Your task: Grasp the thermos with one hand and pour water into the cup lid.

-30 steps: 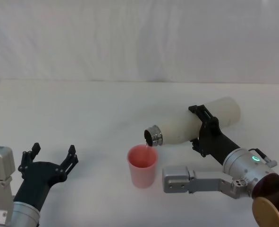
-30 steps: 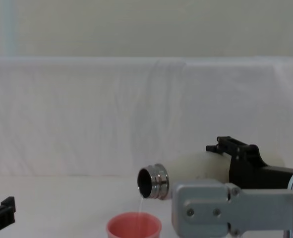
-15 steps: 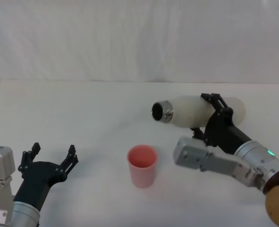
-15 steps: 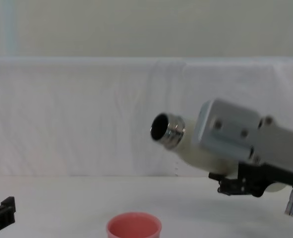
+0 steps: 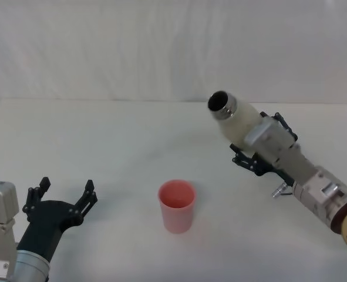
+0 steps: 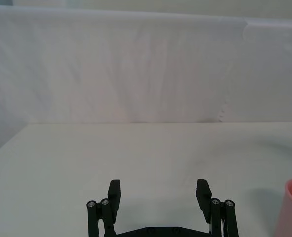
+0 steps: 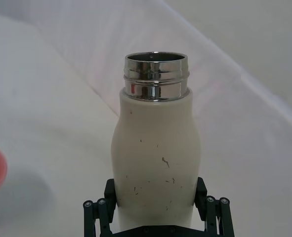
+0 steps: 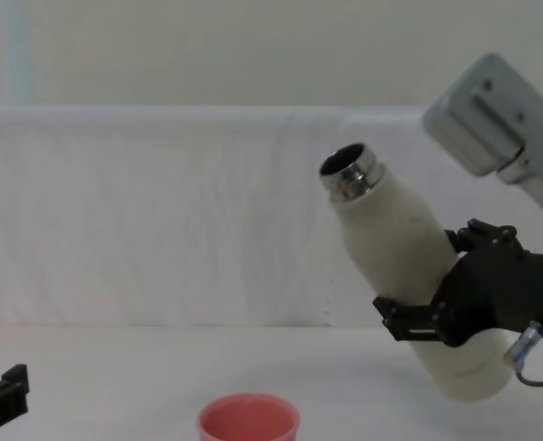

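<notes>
Thermos (image 5: 239, 120) held aloft over the bench (image 5: 103, 135), tilted with open steel neck up and toward robot's left, base lower right. Right end effector (image 8: 446, 317) clamped around its lower body, forearm reaching in from right. Cup lid (image 5: 177, 205) upright on bench, below-left of the thermos. Left end effector (image 5: 60, 202) parked low left, fingers spread, holding nothing.

No legible text, brand, number or sign in any view. Faint grey marking near the base of the thermos (image 8: 470, 366) in the chest view, too small to read. Small dark specks on the thermos body in the right wrist view, not characters.
</notes>
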Robot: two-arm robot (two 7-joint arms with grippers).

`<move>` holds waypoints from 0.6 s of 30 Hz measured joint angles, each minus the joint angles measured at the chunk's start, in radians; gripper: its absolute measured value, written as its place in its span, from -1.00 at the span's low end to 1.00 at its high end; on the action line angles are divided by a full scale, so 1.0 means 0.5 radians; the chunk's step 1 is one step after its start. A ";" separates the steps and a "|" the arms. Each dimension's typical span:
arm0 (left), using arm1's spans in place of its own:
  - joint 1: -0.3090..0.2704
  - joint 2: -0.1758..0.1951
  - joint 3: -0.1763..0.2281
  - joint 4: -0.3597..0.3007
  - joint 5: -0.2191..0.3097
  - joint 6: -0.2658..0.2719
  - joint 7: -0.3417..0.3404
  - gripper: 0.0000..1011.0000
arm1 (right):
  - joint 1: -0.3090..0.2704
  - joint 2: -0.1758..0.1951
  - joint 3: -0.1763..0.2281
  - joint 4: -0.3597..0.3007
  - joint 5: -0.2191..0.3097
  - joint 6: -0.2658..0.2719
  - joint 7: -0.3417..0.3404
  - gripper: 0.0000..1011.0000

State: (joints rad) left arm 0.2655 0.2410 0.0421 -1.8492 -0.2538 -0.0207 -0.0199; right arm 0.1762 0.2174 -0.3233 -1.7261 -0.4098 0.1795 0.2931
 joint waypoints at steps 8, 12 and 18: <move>0.000 0.000 0.000 0.000 0.000 0.000 0.000 0.98 | 0.010 -0.111 0.094 0.078 0.300 0.045 0.035 0.89; 0.000 0.000 0.000 0.000 0.000 0.000 0.000 0.98 | 0.021 -0.162 0.140 0.120 0.432 0.083 0.046 0.89; 0.000 0.000 0.000 0.000 0.000 0.000 0.000 0.98 | 0.046 -0.228 0.201 0.191 0.598 0.138 0.048 0.89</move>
State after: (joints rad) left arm 0.2655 0.2409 0.0421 -1.8492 -0.2538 -0.0208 -0.0199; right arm 0.1992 0.1033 -0.2230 -1.6308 -0.1107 0.2487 0.3173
